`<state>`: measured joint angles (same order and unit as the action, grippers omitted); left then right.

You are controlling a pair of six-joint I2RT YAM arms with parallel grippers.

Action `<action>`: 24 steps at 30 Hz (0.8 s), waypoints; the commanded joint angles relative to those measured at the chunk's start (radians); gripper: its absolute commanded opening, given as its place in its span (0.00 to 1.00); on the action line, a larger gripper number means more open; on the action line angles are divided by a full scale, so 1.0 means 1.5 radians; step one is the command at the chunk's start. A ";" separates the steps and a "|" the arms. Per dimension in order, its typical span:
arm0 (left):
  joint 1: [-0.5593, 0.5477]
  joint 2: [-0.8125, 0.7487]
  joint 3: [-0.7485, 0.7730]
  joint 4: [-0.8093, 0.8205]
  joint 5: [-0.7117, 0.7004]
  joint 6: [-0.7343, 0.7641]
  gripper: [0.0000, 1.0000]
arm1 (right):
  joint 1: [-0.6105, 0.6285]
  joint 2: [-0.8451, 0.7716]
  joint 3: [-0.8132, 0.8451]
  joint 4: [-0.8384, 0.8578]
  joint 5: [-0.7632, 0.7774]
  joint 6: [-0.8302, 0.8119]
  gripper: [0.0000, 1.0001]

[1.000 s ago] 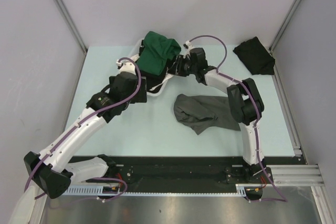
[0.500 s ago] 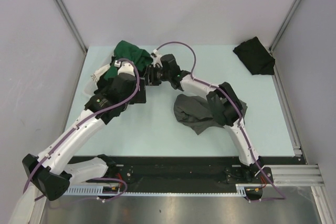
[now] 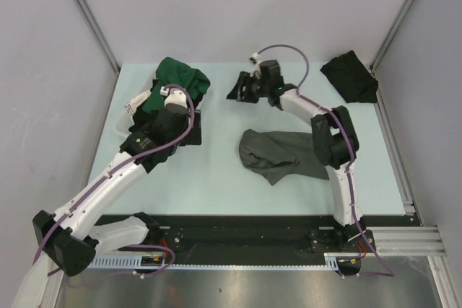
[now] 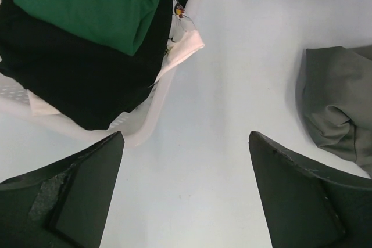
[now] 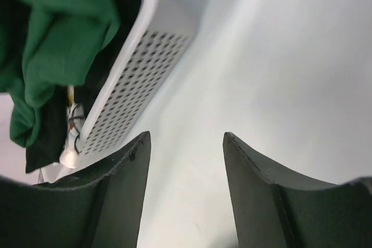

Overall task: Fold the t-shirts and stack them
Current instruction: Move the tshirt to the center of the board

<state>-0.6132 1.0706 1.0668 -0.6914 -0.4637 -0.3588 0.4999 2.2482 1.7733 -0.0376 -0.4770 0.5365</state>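
Note:
A dark green t-shirt [image 3: 180, 79] lies on top of a black t-shirt [image 4: 70, 74] in the white slatted basket [image 3: 133, 108] at the back left. A charcoal grey t-shirt [image 3: 281, 153] lies crumpled on the table at centre right. Another black shirt [image 3: 350, 77] lies folded at the back right corner. My left gripper [image 3: 186, 129] is open and empty beside the basket's right edge [image 4: 145, 126]. My right gripper [image 3: 238, 88] is open and empty, low over bare table to the right of the basket wall [image 5: 139, 79]. The green shirt also shows in the wrist views [image 4: 93, 4] [image 5: 52, 33].
Grey walls with metal rails close in the table on three sides. A black rail runs along the near edge under the arm bases. Pale table [image 3: 216, 171] lies between the basket and the grey shirt.
The basket with the green and black shirts has slid from the back centre to the back left. My right gripper went left with it, then drew back right, apart from it.

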 commanded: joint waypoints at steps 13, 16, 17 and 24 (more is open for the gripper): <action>-0.001 0.353 0.109 0.154 -0.054 0.142 0.91 | -0.131 -0.364 -0.050 -0.167 0.012 -0.114 0.59; 0.001 0.435 0.178 0.137 -0.089 0.166 0.88 | -0.132 -0.403 -0.074 -0.179 0.021 -0.122 0.59; 0.003 0.455 0.216 0.129 -0.100 0.172 0.85 | -0.133 -0.422 -0.080 -0.183 0.023 -0.119 0.59; 0.029 0.573 0.334 0.062 -0.144 0.183 0.70 | -0.133 -0.458 -0.090 -0.196 0.019 -0.120 0.59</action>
<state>-0.5995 1.8946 1.4837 -0.5484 -0.6109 -0.1154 0.3035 1.5982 1.6512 -0.2913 -0.4519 0.3809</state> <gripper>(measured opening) 0.711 0.590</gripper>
